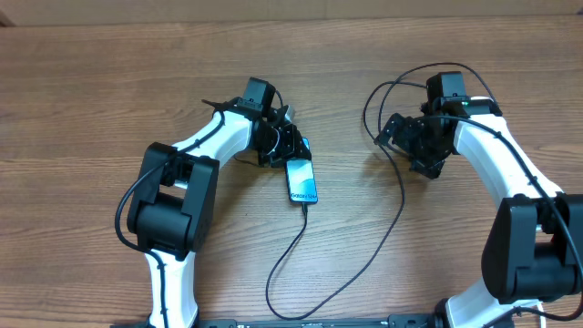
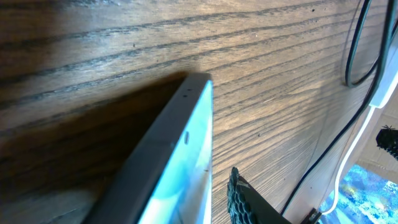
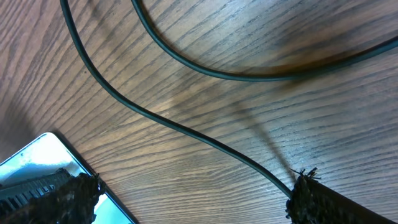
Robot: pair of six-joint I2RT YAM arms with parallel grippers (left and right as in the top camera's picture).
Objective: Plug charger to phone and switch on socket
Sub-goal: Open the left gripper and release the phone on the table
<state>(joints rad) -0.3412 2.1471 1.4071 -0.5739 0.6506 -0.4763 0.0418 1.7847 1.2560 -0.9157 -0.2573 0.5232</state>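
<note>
One phone (image 1: 301, 180) is resting at a tilt on the wooden table (image 1: 91, 91), a little left of the middle, with its light blue screen facing up. One charger (image 3: 236, 76), a thin black cable, is meeting the phone's near short edge. From there it is running toward the near side of the table, looping round to the right and climbing to the far right. There it is curling in a loose ring beside the right arm. Two arms are reaching in, one from each near corner.

The left gripper (image 1: 290, 146) is hanging at the phone's far end. In the left wrist view only one of its fingers (image 2: 239, 199) is showing clearly, just beside the phone's long side edge. Those fingers are apart.

The right gripper (image 1: 414, 150) is hovering well to the right of the phone, its fingers (image 3: 68, 190) standing wide apart and clamping nothing. Two strands of the cable are crossing the table beneath it, one passing under the right-hand finger.

A pale glossy slab (image 3: 37, 155) with a rounded corner is lying under the finger at the left of the right wrist view. It is the phone.
</note>
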